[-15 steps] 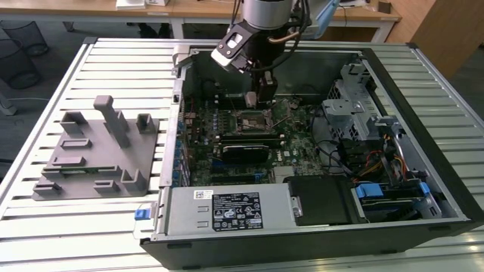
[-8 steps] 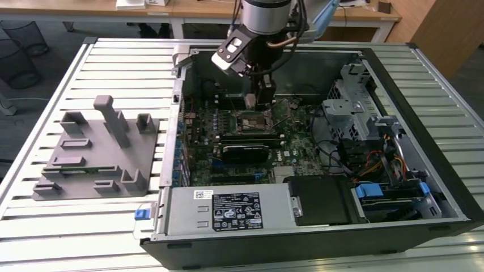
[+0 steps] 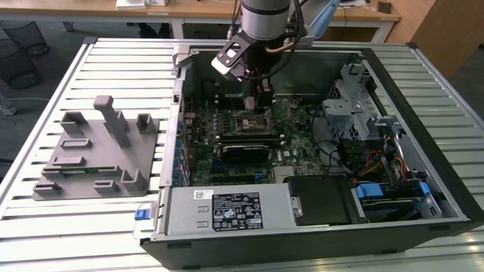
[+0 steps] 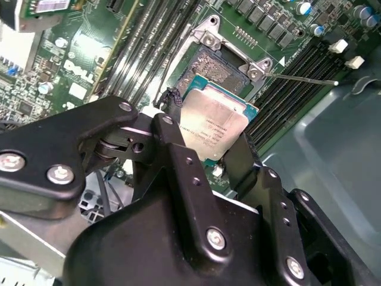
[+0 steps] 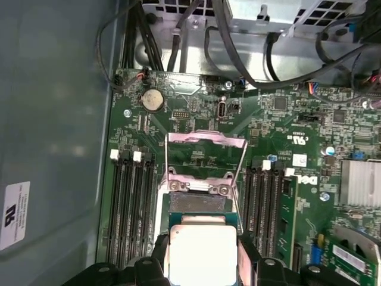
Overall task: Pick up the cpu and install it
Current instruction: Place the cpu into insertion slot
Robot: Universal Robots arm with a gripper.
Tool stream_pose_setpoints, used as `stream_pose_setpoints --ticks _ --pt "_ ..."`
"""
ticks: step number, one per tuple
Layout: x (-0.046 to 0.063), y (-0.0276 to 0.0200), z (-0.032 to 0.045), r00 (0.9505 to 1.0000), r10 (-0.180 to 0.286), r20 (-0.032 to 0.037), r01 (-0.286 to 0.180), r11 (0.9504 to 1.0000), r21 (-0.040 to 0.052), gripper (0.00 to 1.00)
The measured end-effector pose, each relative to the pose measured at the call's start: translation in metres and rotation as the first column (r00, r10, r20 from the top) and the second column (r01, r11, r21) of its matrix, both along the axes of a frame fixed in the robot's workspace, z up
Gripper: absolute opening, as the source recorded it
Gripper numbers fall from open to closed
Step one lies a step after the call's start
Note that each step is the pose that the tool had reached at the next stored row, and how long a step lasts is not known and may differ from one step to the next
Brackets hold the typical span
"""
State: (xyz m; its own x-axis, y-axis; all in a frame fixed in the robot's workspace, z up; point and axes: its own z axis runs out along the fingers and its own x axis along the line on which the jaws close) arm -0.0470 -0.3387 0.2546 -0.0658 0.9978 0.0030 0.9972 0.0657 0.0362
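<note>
You've got the cpu (image 4: 215, 128) pinched in the pincer (image 4: 205, 142), one finger on each of two opposite edges and the silvery top facing the camera. It sits low inside the open computer case (image 3: 446, 187), right at the cpu socket (image 4: 217, 62). In both wrist views the chip overlaps the socket's near edge and the contact field beyond it is bare, so I judge it's not seated.

The load plate (image 5: 205, 149) stands lifted clear and its thin lever (image 4: 303, 78) is swung out to the side, which gives you an open way in.

To do this well, get the chip square to the socket frame and flat — any tilt risks the contacts beneath. Match its corners to the frame and let it settle under its own weight; don't press it. Mind the memory slots (image 5: 128, 202) flanking the socket, as the fingers run close beside them.

As for what holds what, the case carries the motherboard (image 3: 298, 148), a labelled metal box (image 3: 226, 211) at the front, a drive cage (image 3: 344, 107) and bundled cables (image 3: 370, 164). The grey fixture (image 3: 98, 153) sits apart on the slatted worktop (image 3: 113, 56), at the exterior view's left.
</note>
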Motion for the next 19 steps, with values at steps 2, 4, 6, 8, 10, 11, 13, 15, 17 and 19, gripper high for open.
stream_pose_setpoints --ticks 2,4,6,8,10,11,13,15,17,19 --pt "0.0 0.0017 -0.0034 1.0 -0.006 0.0 0.006 1.0 0.0 0.54" --pt "0.0 0.0025 -0.0067 1.0 -0.01 0.0 0.01 1.0 0.0 0.54" --pt "0.0 0.0026 -0.0103 0.9999 -0.011 0.0001 0.011 0.9999 0.0001 0.54" --pt "0.0 0.0026 -0.0139 0.9999 -0.013 0.0003 0.013 0.9999 0.0 0.54" --pt "0.0 0.0026 -0.0173 0.9998 -0.018 0.0005 0.018 0.9998 0.0 0.54" --pt "0.0 0.0026 -0.0189 0.9998 -0.021 0.0005 0.021 0.9998 -0.0001 0.54" --pt "0.0 0.0026 -0.0218 0.9996 -0.028 0.0005 0.028 0.9996 0.0 0.54" --pt "0.0 0.0027 -0.024 0.9996 -0.028 0.0005 0.028 0.9996 0.0001 0.54" --pt "0.0 0.0027 -0.0262 0.9996 -0.028 0.0006 0.028 0.9996 0.0001 0.54" --pt "0.0 0.0027 -0.0289 0.9996 -0.028 0.0005 0.028 0.9996 0.0 0.54"
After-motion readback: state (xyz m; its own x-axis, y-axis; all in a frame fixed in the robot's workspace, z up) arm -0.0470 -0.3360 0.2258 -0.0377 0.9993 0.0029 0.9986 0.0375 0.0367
